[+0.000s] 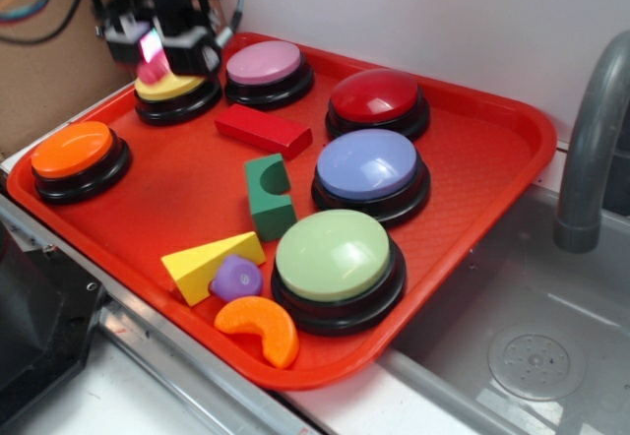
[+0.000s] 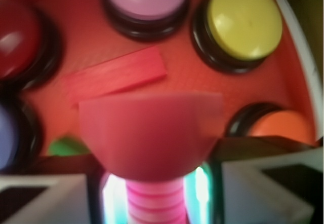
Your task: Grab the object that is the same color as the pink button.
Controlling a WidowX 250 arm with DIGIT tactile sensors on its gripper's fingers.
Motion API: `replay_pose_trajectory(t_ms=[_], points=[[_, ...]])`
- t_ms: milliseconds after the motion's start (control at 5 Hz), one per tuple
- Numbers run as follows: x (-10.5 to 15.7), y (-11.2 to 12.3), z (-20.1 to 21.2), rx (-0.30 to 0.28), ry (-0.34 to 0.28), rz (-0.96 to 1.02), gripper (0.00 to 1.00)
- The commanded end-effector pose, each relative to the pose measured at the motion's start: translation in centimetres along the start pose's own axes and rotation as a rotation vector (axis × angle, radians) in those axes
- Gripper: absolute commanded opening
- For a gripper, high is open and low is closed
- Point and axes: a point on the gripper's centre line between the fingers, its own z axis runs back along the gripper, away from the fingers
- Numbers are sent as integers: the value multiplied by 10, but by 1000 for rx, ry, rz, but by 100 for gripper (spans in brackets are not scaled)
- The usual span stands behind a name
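Small pink plastic toy bolt (image 2: 152, 148), light, rigid, slick, is pinched at its ridged shaft by the fingers (image 2: 45, 198), head at 12 o'clock.

A: Where's the pink toy bolt (image 2: 152, 148)?

B: Up off the tray, clamped between the fingers of the gripper (image 1: 157, 46). From the wrist view its broad head fills the middle, blurred, with the ridged, threaded shaft running back between the fingers. From outside, only a small pink sliver shows.

A: And the pink button (image 1: 264, 63)?

B: At the tray's far edge, pale pink dome on a black base, just beside the raised bolt.
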Motion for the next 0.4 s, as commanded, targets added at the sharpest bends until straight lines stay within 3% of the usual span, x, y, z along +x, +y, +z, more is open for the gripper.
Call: replay_pose_trajectory(t_ms=[0, 200], points=[[-11, 14, 48, -123, -50, -193, 0], [-16, 15, 52, -90, -61, -171, 0]])
